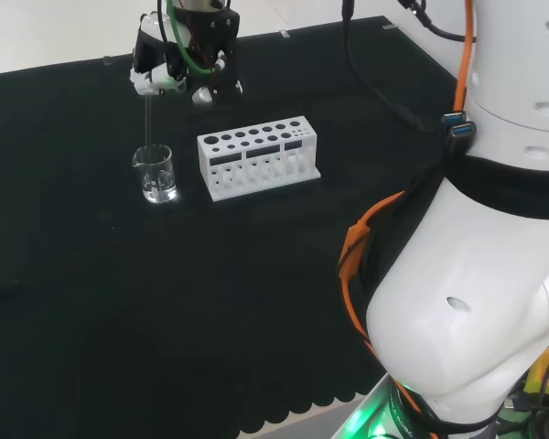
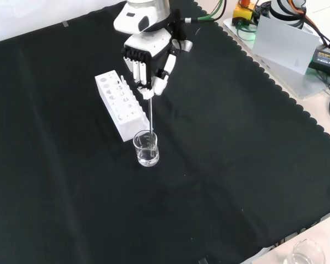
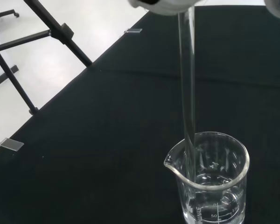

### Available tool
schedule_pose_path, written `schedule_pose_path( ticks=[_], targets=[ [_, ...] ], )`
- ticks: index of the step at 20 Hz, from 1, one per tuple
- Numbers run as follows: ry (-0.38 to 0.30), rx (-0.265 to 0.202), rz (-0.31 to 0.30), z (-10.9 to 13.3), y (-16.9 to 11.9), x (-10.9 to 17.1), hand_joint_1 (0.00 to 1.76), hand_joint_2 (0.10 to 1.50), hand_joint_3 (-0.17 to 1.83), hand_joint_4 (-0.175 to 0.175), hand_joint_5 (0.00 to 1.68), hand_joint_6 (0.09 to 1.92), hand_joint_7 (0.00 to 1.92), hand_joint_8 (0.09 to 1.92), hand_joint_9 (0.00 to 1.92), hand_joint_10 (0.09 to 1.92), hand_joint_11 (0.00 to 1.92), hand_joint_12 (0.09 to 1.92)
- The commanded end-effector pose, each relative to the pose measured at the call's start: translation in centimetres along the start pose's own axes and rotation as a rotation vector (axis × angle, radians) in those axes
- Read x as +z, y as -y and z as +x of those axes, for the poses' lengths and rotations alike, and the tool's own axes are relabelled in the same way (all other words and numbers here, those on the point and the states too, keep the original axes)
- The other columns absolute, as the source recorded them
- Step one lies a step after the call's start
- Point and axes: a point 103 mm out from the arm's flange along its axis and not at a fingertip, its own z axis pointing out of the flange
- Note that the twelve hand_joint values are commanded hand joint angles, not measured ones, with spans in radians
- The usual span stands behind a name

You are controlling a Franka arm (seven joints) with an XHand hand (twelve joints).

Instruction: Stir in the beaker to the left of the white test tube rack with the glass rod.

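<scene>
A small clear glass beaker (image 1: 155,174) stands left of the white test tube rack (image 1: 258,156) in the head view. In the front view the beaker (image 2: 146,148) sits nearer than the rack (image 2: 120,104). The black and white hand (image 1: 176,66) hovers above the beaker with its fingers curled on the top of a thin glass rod (image 1: 148,121). The rod (image 2: 151,115) hangs upright from the hand (image 2: 148,65) and its lower end dips inside the beaker. The wrist view shows the rod (image 3: 188,88) entering the beaker (image 3: 211,179), which holds a little clear liquid.
The arm's big white links (image 1: 476,274) stand at the head view's right. Another clear glass vessel (image 2: 306,253) sits at the cloth's near right corner in the front view. Equipment and cables (image 2: 297,33) lie beyond the cloth's right edge.
</scene>
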Motion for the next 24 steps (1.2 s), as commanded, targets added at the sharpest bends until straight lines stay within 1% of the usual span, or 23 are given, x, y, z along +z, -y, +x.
schedule_pose_path(
  ticks=[1, 7, 11, 14, 17, 19, 22, 24],
  targets=[
    [-0.005, -0.029, 0.038, -1.3, -2.3, 0.9, 1.33, 1.04, -0.17, -0.175, 1.45, 0.09, 1.38, 0.60, 1.83, 0.30, 1.75, 0.34],
    [-0.003, -0.015, 0.036, -3.0, -2.7, -0.5, 1.32, 1.04, -0.17, -0.175, 1.45, 0.09, 1.38, 0.60, 1.83, 0.30, 1.75, 0.34],
    [-0.006, 0.004, 0.048, -4.0, -1.9, -1.0, 1.33, 1.04, -0.17, -0.175, 1.45, 0.09, 1.38, 0.60, 1.83, 0.30, 1.75, 0.35],
    [0.001, 0.016, 0.060, -4.3, -0.8, -1.2, 1.32, 1.04, -0.17, -0.175, 1.45, 0.09, 1.38, 0.60, 1.83, 0.30, 1.75, 0.35],
    [0.008, 0.019, 0.066, -3.9, 0.2, -1.1, 1.32, 1.04, -0.17, -0.175, 1.45, 0.09, 1.38, 0.60, 1.83, 0.30, 1.75, 0.35],
    [0.009, 0.012, 0.075, -3.1, 0.6, -0.7, 1.32, 1.04, -0.17, -0.175, 1.45, 0.09, 1.38, 0.60, 1.83, 0.30, 1.75, 0.35],
    [-0.003, 0.005, 0.092, -1.8, 0.4, 0.1, 1.32, 1.04, -0.17, -0.175, 1.45, 0.09, 1.38, 0.60, 1.83, 0.30, 1.75, 0.35],
    [-0.008, -0.010, 0.102, -0.7, 0.0, 0.5, 1.32, 1.04, -0.17, -0.175, 1.45, 0.09, 1.38, 0.60, 1.83, 0.30, 1.75, 0.35]
  ],
)
